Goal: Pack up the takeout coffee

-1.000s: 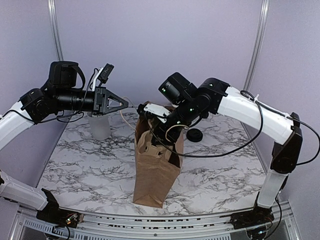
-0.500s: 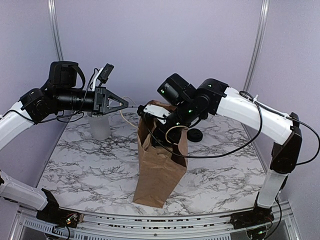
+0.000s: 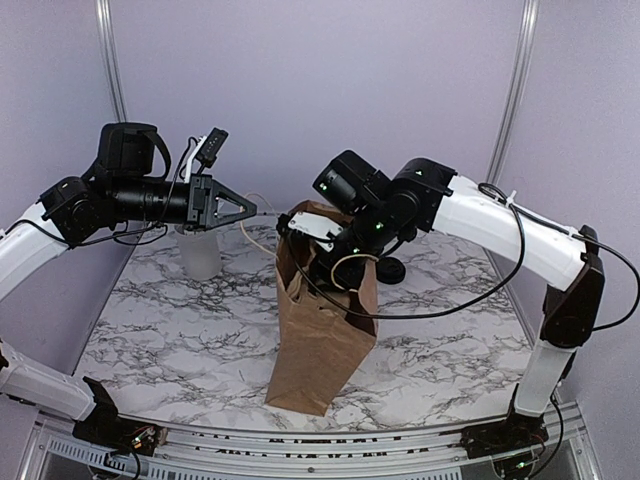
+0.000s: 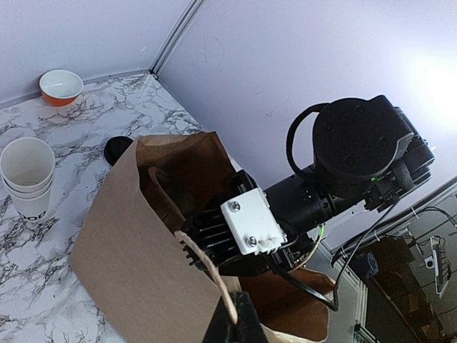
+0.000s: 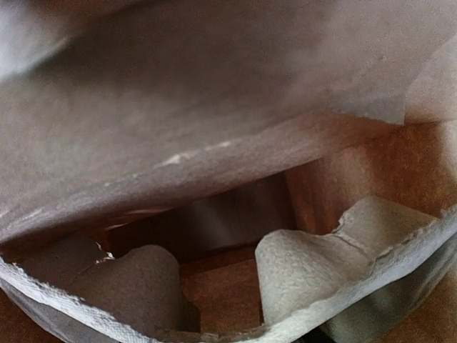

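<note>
Left gripper (image 3: 248, 209) closed, raised left of the paper bag (image 3: 320, 340); right gripper (image 3: 322, 268) sunk in the bag's mouth, jaws hidden, cannot tell. Black lid (image 3: 392, 272) on marble table (image 3: 180, 330) right of bag.
Left wrist: fingertips (image 4: 248, 327) pinch bag's twine handle (image 4: 206, 266); stacked white cups (image 4: 27, 179) stand beside bag.
Right wrist: pulp carrier (image 5: 293, 264) inside bag.

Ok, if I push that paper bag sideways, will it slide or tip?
Probably tips: the paper bag is tall, narrow and leaning. Its walls look thin and floppy, creased near the mouth. The left pincer, shut on the cord handle, likely steadies it.
</note>
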Robot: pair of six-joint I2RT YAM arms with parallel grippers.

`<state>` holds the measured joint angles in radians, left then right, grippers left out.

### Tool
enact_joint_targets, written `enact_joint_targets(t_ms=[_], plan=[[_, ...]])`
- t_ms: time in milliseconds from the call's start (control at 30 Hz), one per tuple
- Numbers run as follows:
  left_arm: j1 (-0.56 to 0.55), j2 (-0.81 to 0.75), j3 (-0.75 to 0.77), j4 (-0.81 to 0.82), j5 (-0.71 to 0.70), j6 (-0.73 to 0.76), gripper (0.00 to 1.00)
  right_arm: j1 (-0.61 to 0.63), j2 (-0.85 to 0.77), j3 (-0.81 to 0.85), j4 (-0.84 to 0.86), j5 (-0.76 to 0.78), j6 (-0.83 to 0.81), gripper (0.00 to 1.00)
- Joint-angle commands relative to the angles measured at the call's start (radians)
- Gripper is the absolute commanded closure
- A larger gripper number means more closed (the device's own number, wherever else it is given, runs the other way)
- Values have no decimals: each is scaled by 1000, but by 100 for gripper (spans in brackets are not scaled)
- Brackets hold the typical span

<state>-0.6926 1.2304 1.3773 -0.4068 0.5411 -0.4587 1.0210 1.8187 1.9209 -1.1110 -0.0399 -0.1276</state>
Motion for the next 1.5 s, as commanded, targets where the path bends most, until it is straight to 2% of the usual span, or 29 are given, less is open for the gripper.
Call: enact_joint_targets(t_ms=[0,467,1200,1467], plan=[[5,14,27,-11,-1,17,100,23,-15,17,-29,35,16,59],[5,17,27,-12,-1,15,100,23,-21,37,-33,55,23,39],[5,9,27,-11,2,13,100,24,-46,87,-24,63,48,35],[5,1,27,-8,9,12,100,24,-57,106,54,94,96,32]])
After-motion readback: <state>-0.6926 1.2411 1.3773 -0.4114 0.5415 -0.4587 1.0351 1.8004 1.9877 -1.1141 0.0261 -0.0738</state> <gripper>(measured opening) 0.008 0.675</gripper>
